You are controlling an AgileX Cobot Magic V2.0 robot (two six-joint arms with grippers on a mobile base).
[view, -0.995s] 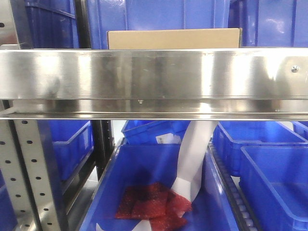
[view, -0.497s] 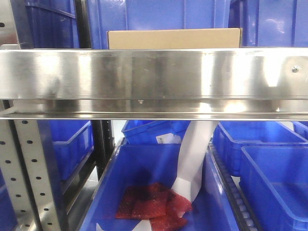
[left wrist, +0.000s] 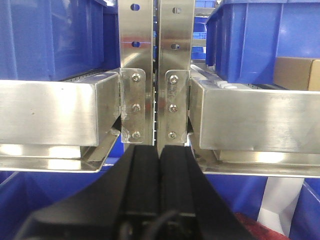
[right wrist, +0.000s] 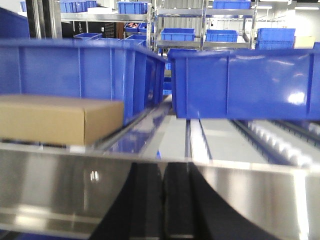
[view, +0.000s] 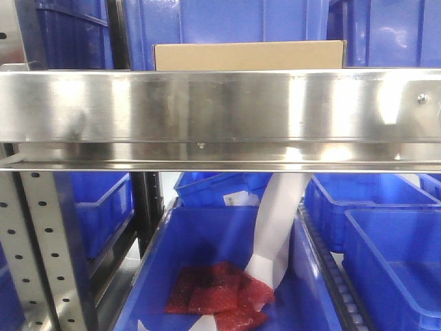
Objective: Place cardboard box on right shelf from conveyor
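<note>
**Cardboard box resting on the steel shelf, both grippers empty**

At 9 o'clock in the front view stands a grey perforated upright (view: pixel 34 255). Across the middle runs the shiny front rail of the shelf (view: pixel 220 114). Just above it, at 12 o'clock, the top edge of the cardboard box (view: pixel 248 55) shows, sitting on the shelf in front of blue bins (view: pixel 227 21).

In the left wrist view, the left gripper (left wrist: pixel 160 165) sits at 6 o'clock, its black fingers pressed together with nothing between them. The box peeks in at 3 o'clock.

In the right wrist view, the box lies at 9 o'clock on the shelf level, beside a blue bin. The right gripper (right wrist: pixel 162 200) is at 6 o'clock below the rail, fingers closed or nearly so, holding nothing.

Roller conveyor lanes are visible in the right wrist view. The placing looks done; only pulling the arms away seems left.
</note>
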